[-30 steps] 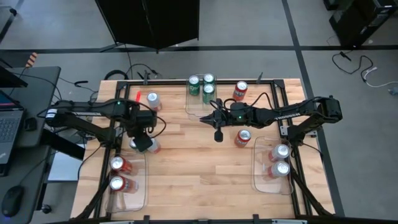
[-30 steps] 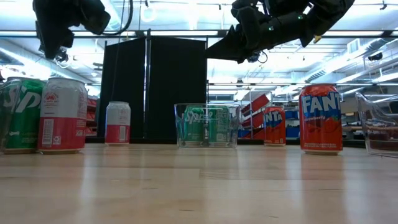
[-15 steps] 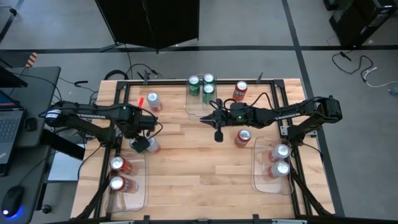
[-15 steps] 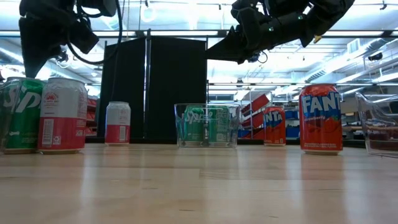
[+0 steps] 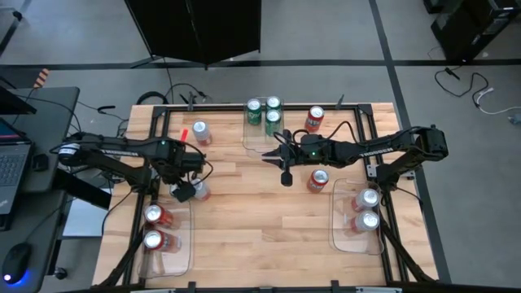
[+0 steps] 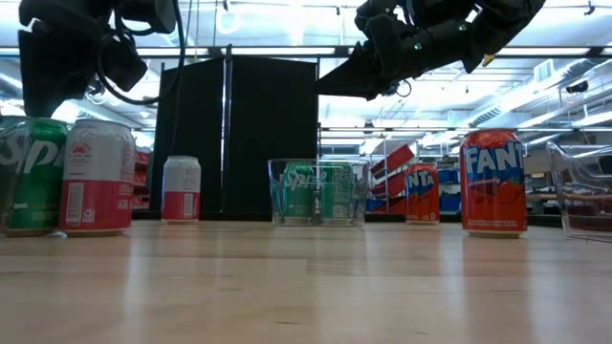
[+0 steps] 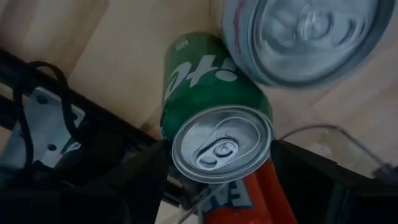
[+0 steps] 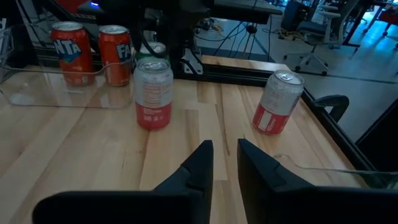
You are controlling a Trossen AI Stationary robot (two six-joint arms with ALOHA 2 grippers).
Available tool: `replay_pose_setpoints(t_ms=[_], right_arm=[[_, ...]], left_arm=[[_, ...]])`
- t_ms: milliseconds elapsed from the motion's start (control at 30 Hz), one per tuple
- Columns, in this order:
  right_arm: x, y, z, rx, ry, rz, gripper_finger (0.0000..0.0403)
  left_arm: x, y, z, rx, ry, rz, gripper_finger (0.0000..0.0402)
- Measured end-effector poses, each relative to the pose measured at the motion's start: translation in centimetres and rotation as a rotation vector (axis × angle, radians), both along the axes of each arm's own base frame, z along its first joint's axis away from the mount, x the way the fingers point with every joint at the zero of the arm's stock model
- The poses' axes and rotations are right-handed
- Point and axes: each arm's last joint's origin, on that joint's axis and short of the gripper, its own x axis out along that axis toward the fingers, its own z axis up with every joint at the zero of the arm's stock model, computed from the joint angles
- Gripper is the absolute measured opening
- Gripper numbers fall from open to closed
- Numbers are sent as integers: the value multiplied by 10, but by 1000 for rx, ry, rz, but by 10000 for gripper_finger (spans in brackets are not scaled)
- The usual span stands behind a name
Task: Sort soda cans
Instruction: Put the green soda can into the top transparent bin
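Twelve soda cans stand on the worktop [image 5: 260,236]. The left gripper [image 5: 182,190] hangs near the left edge, over a green can [image 7: 217,124]; its fingers [image 7: 140,183] are spread to either side of the can's top, not clamped on it. A silver-white can [image 5: 200,190] stands just beside that green one, on the side away from the edge. Close by, in the clear tray [image 5: 186,244] at the near left corner, stand two red cans [image 5: 154,214].

The right gripper [image 8: 225,152] is raised above the middle of the worktop, near the far-edge tray [image 5: 247,138], which holds three green cans [image 5: 253,107]. Its fingers are only a narrow slit apart, with nothing between them.

Another silver-white can [image 5: 199,131] stands alone towards the far left corner. One red can [image 5: 314,119] stands by the far edge, and another [image 5: 317,180] under the right arm. Two silver-white cans [image 5: 366,198] fill the tray [image 5: 334,220] by the right edge.
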Motion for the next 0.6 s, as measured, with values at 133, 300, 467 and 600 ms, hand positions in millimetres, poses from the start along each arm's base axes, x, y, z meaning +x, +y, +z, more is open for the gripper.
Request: replay_pose_setpoints(t_ms=[133,300,467,600], right_arm=[[0,0,0,0,0,0,66],[0,0,0,0,-1,0,69],[0,0,1,-1,-9,0,70],[0,0,1,-1,-9,0,73]], left_arm=[[2,1,-1,39,-27,-36,286],[2,1,-1,40,-22,-46,286],[5,2,10,75,-50,-66,286],[8,3,17,96,-87,-60,286]])
